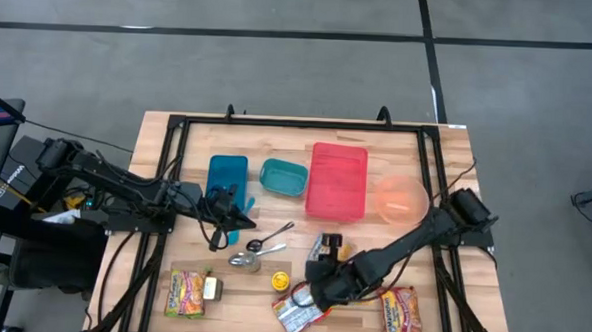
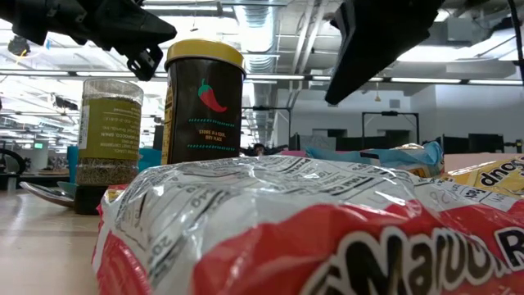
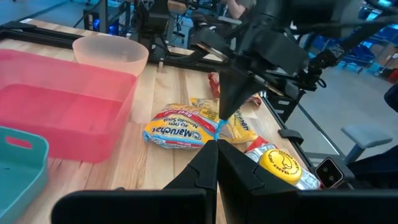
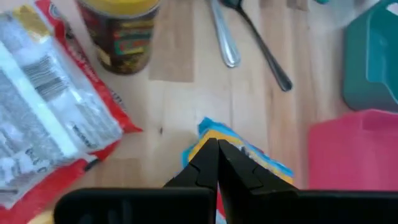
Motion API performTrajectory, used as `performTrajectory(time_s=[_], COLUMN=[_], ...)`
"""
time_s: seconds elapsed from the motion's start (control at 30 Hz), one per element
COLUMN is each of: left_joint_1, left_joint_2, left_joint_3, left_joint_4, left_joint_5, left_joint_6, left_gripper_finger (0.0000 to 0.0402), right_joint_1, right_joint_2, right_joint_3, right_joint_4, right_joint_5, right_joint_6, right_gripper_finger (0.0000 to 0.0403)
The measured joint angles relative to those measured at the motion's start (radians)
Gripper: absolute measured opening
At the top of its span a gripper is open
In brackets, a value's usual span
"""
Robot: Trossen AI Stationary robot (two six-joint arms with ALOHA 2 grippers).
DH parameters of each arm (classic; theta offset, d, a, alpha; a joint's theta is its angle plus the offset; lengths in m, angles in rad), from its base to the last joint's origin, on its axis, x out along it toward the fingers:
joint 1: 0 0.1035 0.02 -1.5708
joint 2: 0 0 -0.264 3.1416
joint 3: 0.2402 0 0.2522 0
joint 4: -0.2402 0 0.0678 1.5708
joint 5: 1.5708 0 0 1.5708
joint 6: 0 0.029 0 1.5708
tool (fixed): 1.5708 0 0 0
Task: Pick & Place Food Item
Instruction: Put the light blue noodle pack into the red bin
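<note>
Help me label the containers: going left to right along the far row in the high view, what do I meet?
Blue container → teal container → pink tray → translucent orange bowl.

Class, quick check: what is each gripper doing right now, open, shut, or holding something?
Left gripper: shut, holding nothing, above the table.
Right gripper: shut, empty, just over a blue-and-yellow packet.

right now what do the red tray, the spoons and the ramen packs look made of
Red tray: looks like translucent moulded plastic, smooth matte walls. Spoons: apparently polished metal, silvery and shiny. Ramen packs: thin glossy plastic film, crinkled, printed, catching the light.
</note>
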Motion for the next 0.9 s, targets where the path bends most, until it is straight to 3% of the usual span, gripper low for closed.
performTrajectory(time_s=[0.23,0.47,0.67,0.9], left_joint_1=[0.0,0.0,0.0,0.0], left_joint_2=[0.0,0.0,0.0,0.0], left_joint_3=[0.0,0.0,0.0,0.0], left_joint_4=[-0.003,-0.003,-0.003,-0.003], left_joint_5=[0.0,-0.002,-0.005,-0.004], left_joint_6=[0.0,0.0,0.0,0.0], left_gripper_finger=[0.0,0.0,0.0,0.0], right_joint_1=[0.002,-0.023,-0.033,-0.036], right_joint_2=[0.024,0.014,0.02,0.02], right_joint_3=[0.045,0.044,0.043,0.043], right_joint_4=[0.034,0.015,-0.008,-0.015], right_joint_5=[-0.087,-0.176,-0.215,-0.175], right_joint_6=[0.016,0.16,0.159,0.152], right_gripper_finger=[0.0001,0.0009,0.0069,0.0138])
